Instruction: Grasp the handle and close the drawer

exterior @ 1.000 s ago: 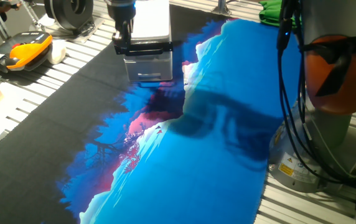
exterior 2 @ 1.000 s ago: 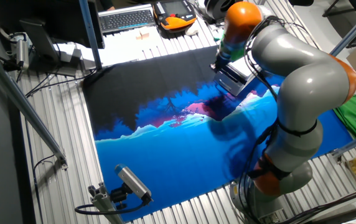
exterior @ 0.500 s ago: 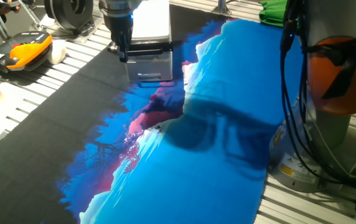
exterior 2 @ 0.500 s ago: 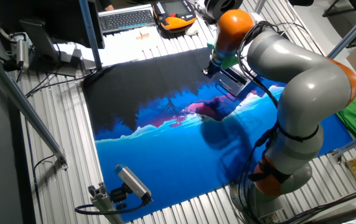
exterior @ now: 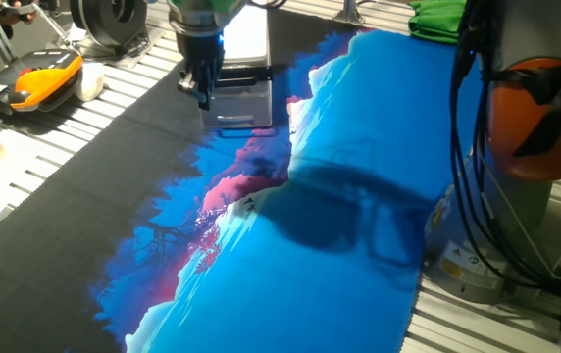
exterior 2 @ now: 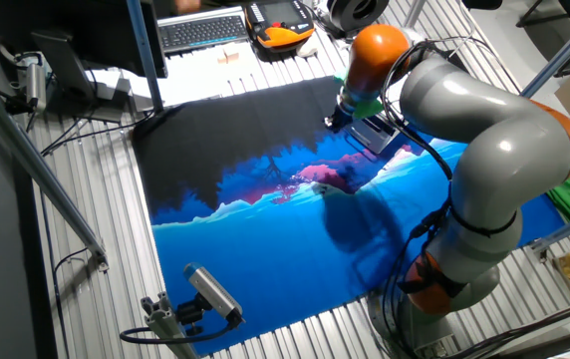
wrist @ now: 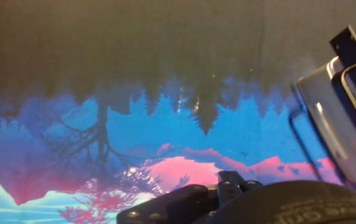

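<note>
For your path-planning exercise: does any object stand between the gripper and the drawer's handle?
Nothing visible does. The gripper hangs at the cabinet's front left corner, just beside the drawer. Only bare printed mat lies around them. The handle itself is hard to make out.

Small white cabinet (exterior: 236, 74) sits on printed blue-and-black landscape mat (exterior: 290, 235), at mat's far end in one fixed view. White tray-like drawer (exterior: 234, 105) in cabinet front; short black bar handle (exterior: 233, 120) across drawer face. Black two-finger gripper (exterior: 202, 86) just beside cabinet's left front corner, above mat. Orange-black handheld device (exterior: 33, 80) on slatted metal table (exterior: 84, 118), left of mat, well apart from cabinet. Hand view: cabinet at right edge, mat below.
</note>
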You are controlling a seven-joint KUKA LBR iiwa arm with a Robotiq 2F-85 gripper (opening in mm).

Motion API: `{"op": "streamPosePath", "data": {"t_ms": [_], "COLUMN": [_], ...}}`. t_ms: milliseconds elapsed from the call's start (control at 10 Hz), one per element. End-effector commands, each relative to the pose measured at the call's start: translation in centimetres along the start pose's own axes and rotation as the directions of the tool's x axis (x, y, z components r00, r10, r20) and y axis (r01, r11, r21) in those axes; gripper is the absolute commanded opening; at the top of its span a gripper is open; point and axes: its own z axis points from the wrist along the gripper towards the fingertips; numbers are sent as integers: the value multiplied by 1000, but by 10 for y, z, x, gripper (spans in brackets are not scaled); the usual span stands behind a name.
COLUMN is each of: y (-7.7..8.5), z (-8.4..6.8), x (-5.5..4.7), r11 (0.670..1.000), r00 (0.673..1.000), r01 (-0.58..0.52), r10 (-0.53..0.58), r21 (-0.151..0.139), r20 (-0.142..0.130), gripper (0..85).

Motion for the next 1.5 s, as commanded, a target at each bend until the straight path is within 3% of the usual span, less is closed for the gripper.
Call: {"op": "streamPosePath", "data": {"t_ms": [0,200,500,700,800,900,1100,1200,1300,1400], "y": [1,1,1,1,1,1,0,0,0,-1], "z": [1,1,-3,-4,-4,-5,-6,-6,-6,-6], "x": [1,2,3,3,3,4,4,4,5,5], "r11": [1000,999,996,997,997,997,997,997,997,997], "r00": [1000,999,996,995,994,994,993,992,991,990], "r01": [-8,-34,-82,-81,-79,-63,-46,-47,-68,-76], "r10": [8,34,81,82,81,67,53,54,70,77], "r21": [-2,-3,-40,7,18,45,69,62,26,13], "r20": [-3,-4,-27,-61,-80,-88,-102,-113,-117,-122], "gripper": [0,0,0,0,0,0,0,0,0,0]}}
